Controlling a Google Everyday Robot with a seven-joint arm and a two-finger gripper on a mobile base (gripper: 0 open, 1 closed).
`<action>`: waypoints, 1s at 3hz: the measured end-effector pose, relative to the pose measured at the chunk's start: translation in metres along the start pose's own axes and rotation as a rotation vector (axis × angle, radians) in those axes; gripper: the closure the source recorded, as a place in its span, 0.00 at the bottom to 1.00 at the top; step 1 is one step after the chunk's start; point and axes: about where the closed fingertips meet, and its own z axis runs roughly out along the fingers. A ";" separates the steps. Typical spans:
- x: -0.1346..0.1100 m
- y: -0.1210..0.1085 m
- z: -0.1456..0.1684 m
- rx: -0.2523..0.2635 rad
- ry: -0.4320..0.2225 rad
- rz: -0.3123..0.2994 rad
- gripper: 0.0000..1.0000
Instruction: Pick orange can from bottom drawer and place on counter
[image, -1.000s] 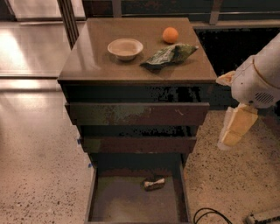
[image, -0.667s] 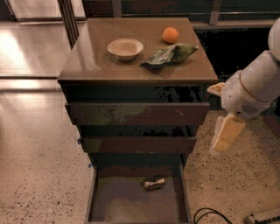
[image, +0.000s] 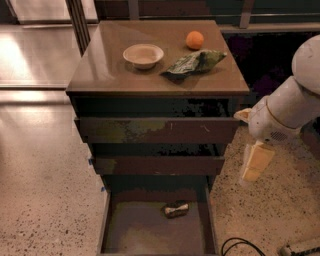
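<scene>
End effector (image: 254, 164) right of three drawers (image: 157, 165)

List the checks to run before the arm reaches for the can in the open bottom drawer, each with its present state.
1. Dark brown bottom drawer pulled open: ok.
2. Small dark-orange metal can in view, lying on its side near the drawer's back: ok.
3. Nothing lying on the can: ok.
4. Cream-coloured tool above the can: not ok; it hangs beside the cabinet at the picture's right, outside the drawer.
5. Bare spot on the glossy brown counter, left of the pale round bowl: ok.
</scene>
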 end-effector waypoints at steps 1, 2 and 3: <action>0.006 0.005 0.031 -0.020 -0.065 0.001 0.00; 0.009 0.008 0.077 -0.034 -0.131 -0.012 0.00; 0.008 0.016 0.127 -0.070 -0.170 -0.028 0.00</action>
